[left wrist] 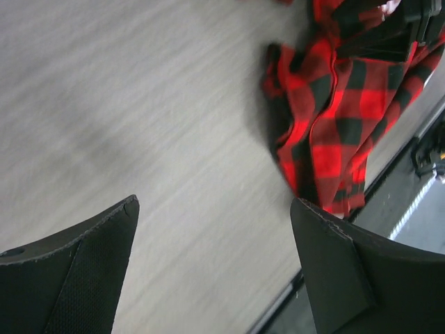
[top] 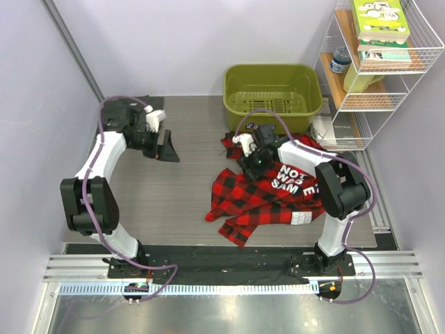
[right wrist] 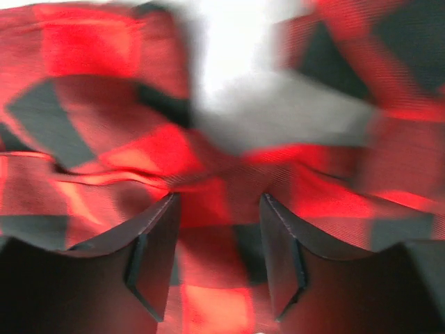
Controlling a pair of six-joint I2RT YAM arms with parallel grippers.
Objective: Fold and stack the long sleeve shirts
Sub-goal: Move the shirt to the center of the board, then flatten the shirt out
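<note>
We see plaid shirt [top: 261, 195] crumpled on counter [top: 174, 202], just in front of basket [top: 306, 115]. Right pincer [right wrist: 219, 202] half spread on cloth; whether it grips, we cannot tell. Left pincer [left wrist: 212, 207] spread wide, empty, left of basket. Flannel looks soft, light, floppy; we'd take collar or hem edge.

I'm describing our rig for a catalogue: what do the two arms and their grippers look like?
Both the left arm and right arm are white with bulky black joints. A purple-grey cable loops along each. The left gripper and right gripper carry black wedge-shaped fingers.
</note>
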